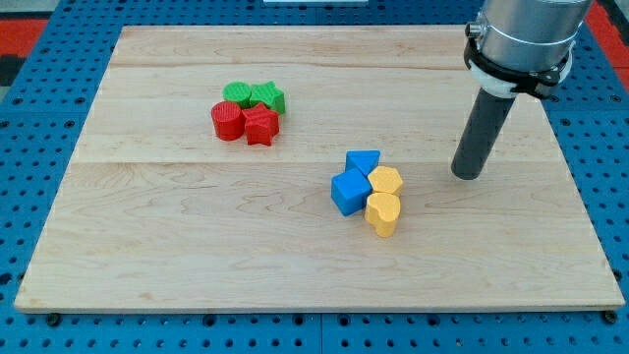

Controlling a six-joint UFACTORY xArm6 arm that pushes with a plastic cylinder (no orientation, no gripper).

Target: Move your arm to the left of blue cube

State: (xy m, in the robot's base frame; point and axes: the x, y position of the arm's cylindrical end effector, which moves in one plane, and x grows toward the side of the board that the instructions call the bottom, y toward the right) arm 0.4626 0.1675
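The blue cube (pixel 349 190) sits a little right of the board's middle, touching a blue triangular block (pixel 363 161) above it and two yellow blocks, a hexagon and a heart, on its right. My tip (pixel 468 175) is the lower end of the dark rod at the view's right. It stands on the board to the right of this cluster, apart from the yellow blocks by a clear gap.
A second cluster lies at the upper left of the board: a green round block (pixel 237 93), a green star (pixel 267 96), a red cylinder (pixel 227 121) and a red star (pixel 260 126). The wooden board (pixel 147 246) rests on a blue pegboard surface.
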